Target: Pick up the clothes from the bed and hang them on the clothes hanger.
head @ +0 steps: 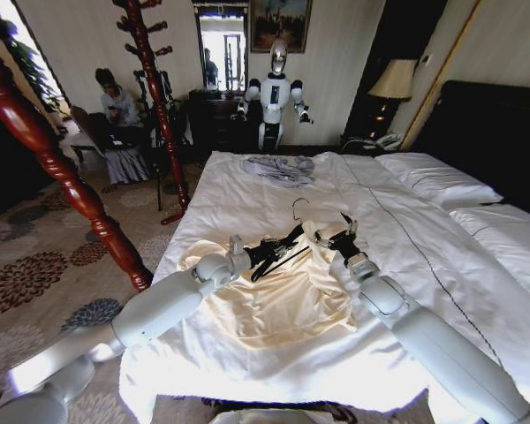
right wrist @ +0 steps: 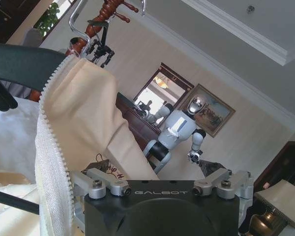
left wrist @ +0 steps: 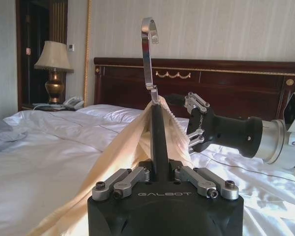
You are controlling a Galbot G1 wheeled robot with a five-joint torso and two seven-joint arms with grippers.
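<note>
Both wrist housings carry the word GALBOT in pale letters on the black casing. The left pincer point(left wrist: 160, 169) is pressed together on the clothes hanger point(left wrist: 159, 132), pinching its dark arm so that the silver hook point(left wrist: 148, 49) stands upright above it. In the head view this left pincer point(head: 278, 250) sits over the middle of the bed point(head: 247, 190), with the hanger point(head: 291, 234) pointing toward the right pincer point(head: 346, 234). The right pincer is open at the zippered edge of the clothes point(head: 274, 305), near the collar just beside the hanger's shoulder. From the left wrist, that right pincer point(left wrist: 189, 123) touches the cloth where it drapes off the hanger. The clothes point(left wrist: 113, 162) are pale cream-yellow, soft and creased, with a white toothed zipper point(right wrist: 51, 147) along one edge; most of the garment lies rumpled on the white duvet near the foot of the bed, one part lifted over the hanger.
</note>
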